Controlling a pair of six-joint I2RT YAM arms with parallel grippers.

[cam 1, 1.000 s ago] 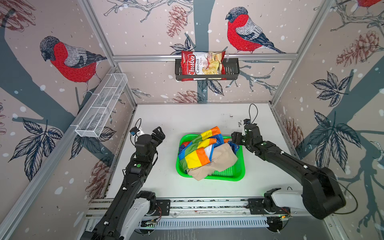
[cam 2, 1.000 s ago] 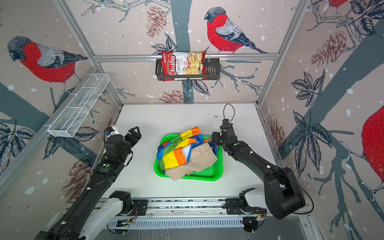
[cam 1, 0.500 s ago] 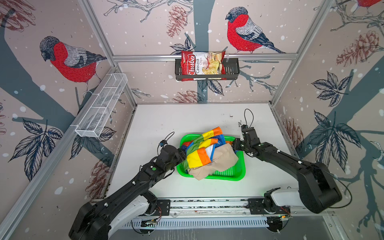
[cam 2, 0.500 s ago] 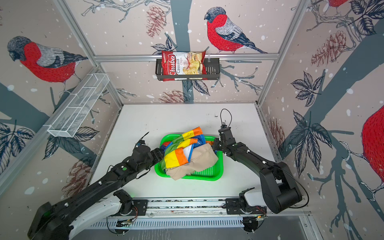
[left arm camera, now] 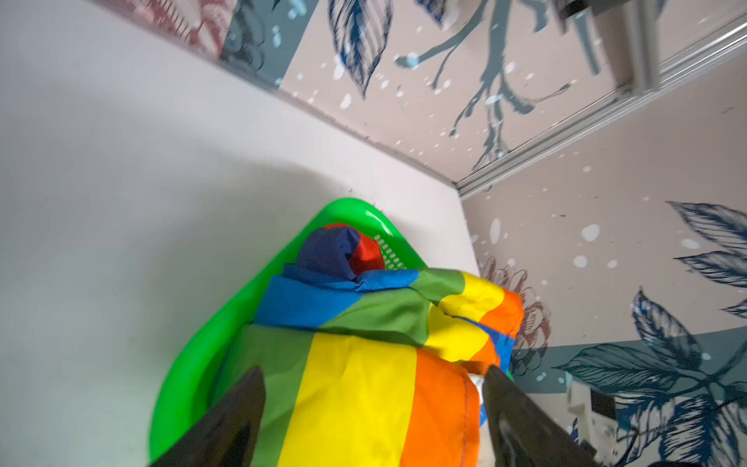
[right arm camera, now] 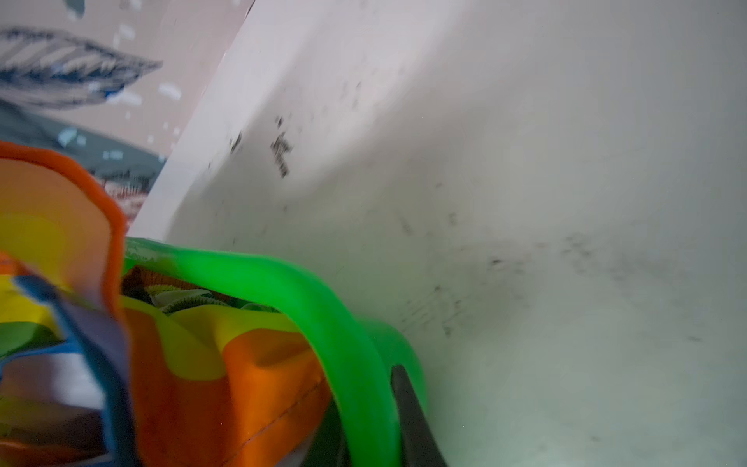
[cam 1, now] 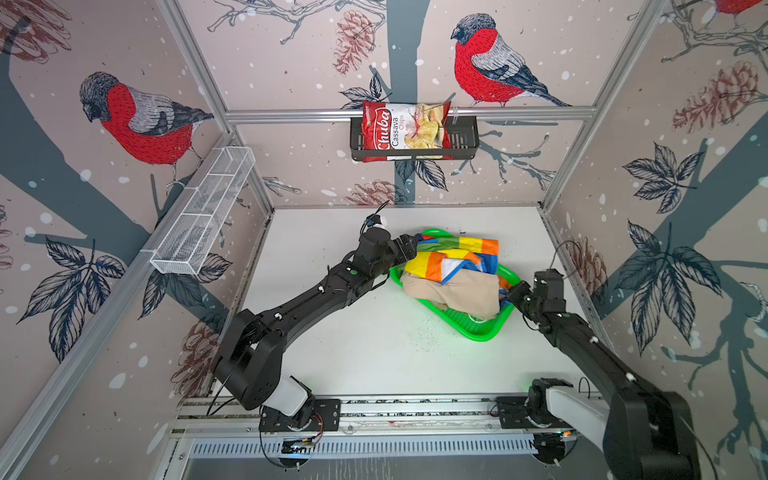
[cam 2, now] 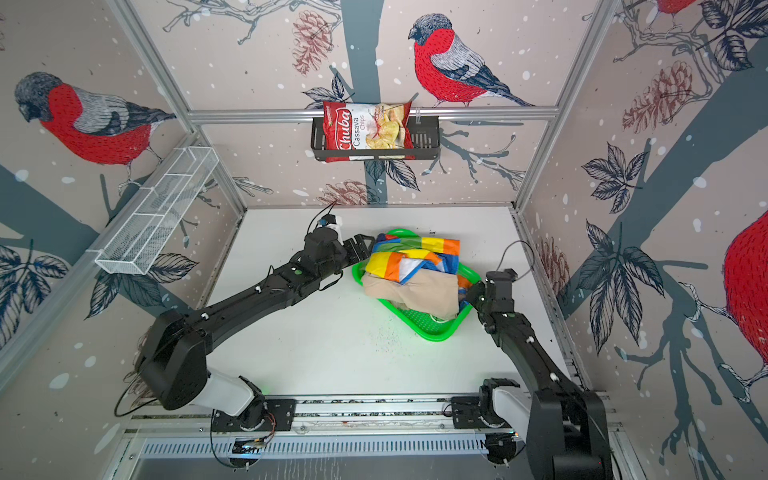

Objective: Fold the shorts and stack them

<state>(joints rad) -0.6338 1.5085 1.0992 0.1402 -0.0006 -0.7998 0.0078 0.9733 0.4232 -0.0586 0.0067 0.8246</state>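
While my left gripper point(left arm camera: 372, 376) stands spread wide, its two dark fingers point(left arm camera: 238, 408) flank the rainbow shorts point(cam 1: 453, 257), whose yellow and orange stripes fill the gap between them; whether the pads press on the cloth I cannot tell. Those shorts lie heaped in the green basket point(cam 1: 478, 330), with a bunched blue and red fold just ahead of my fingertips and the basket's rounded corner beyond it. Past that corner the white table point(cam 1: 365, 332) runs bare up to the back wall point(cam 1: 332, 183), so there is free room ahead of this gripper and out to its side away from the basket. The beige shorts point(cam 1: 457, 291) lie in the same basket, partly under the striped pair, on the side toward my right gripper point(cam 1: 512, 291); their edge seems to cover part of the rim. My right gripper is pinched on the basket's rim, opposite the left one. In the right wrist view one finger sits outside the green lip and a dark shape shows inside it, with orange striped cloth pushed against the inner wall right beside the grip. Outward from this gripper lies scuffed bare table, and the side wall point(cam 1: 573, 257) stands near behind it, leaving little room there. The broadest open stretch of table lies on the basket's near side, back toward me.
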